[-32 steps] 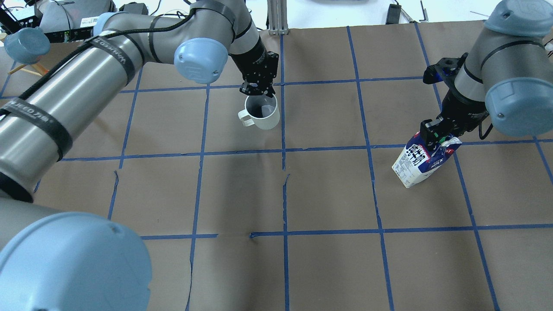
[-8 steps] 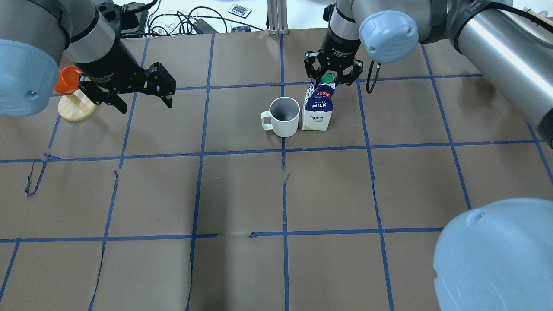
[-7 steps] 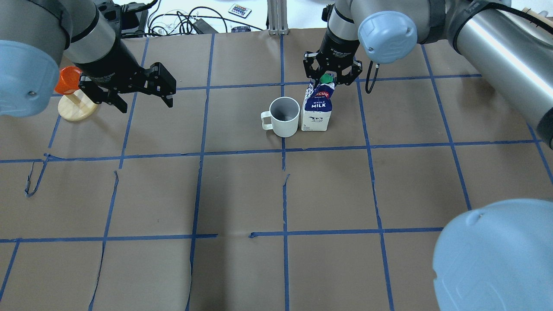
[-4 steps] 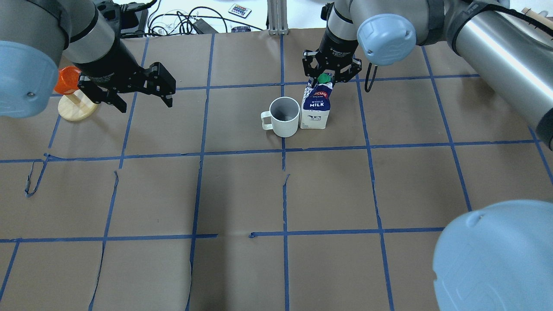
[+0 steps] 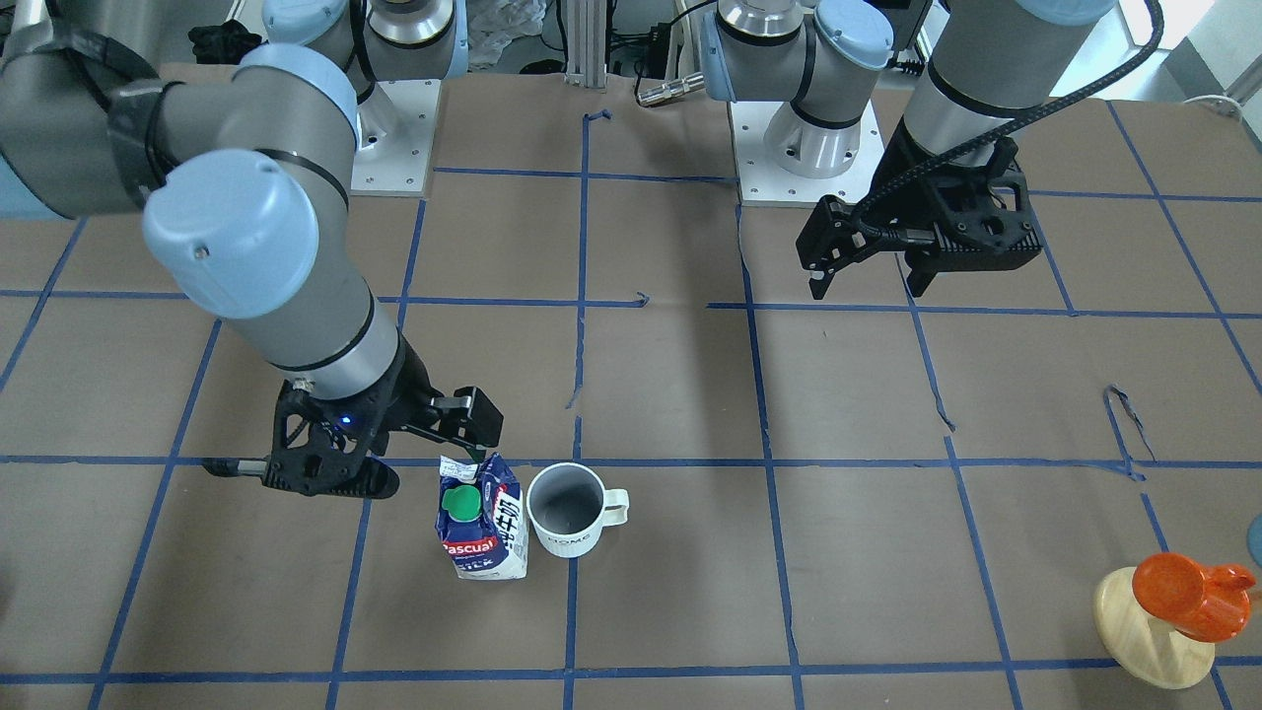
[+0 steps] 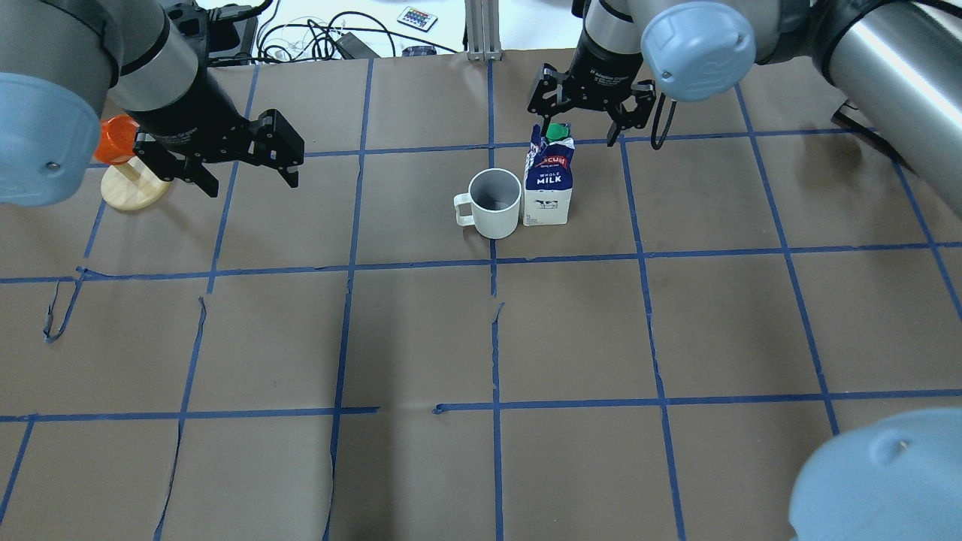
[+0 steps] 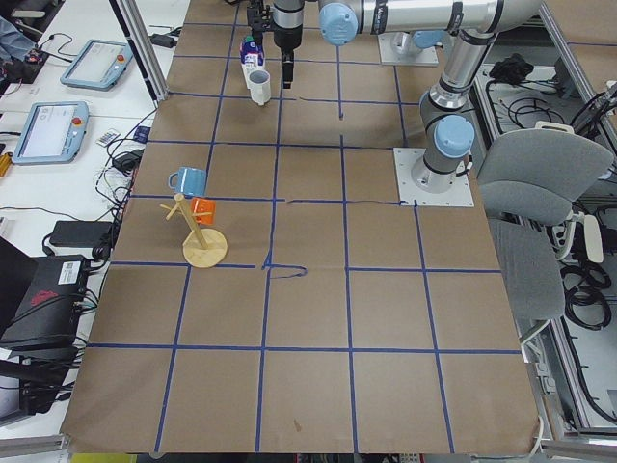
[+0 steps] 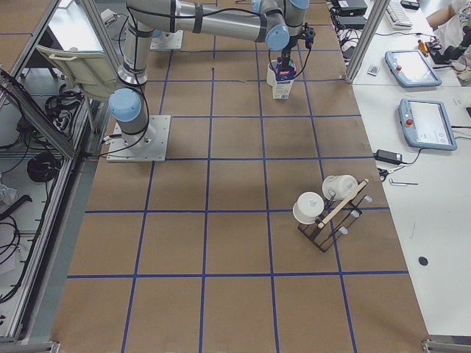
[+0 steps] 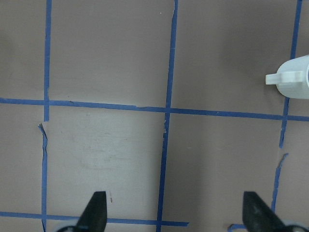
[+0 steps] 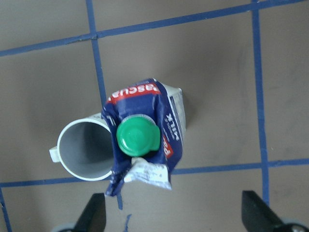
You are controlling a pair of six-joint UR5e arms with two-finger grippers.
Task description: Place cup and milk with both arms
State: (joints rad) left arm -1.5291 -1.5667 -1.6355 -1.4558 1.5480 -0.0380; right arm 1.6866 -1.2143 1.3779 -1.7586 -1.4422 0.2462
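Note:
The white cup [image 6: 494, 203] stands upright on the brown table, handle to the left in the overhead view. The blue and white milk carton [image 6: 549, 184] stands upright right beside it. My right gripper [image 6: 582, 124] is open and empty, above and just beyond the carton's top. In the right wrist view its fingertips [image 10: 91, 212] are spread wide, with the milk's green cap [image 10: 138, 137] and the cup [image 10: 84, 150] below. My left gripper [image 6: 248, 176] is open and empty, far left of the cup. The left wrist view shows the cup's handle [image 9: 280, 78] at its right edge.
A wooden stand with an orange cup [image 6: 124, 161] sits just left of my left gripper; it also shows in the front-facing view [image 5: 1163, 616]. A rack with white cups [image 8: 327, 209] stands towards the table's right end. Blue tape lines grid the brown paper.
Earlier I held the cup and the carton apart; now both stand together. Over the last second my right gripper rose off the carton's top. My left gripper stayed still.

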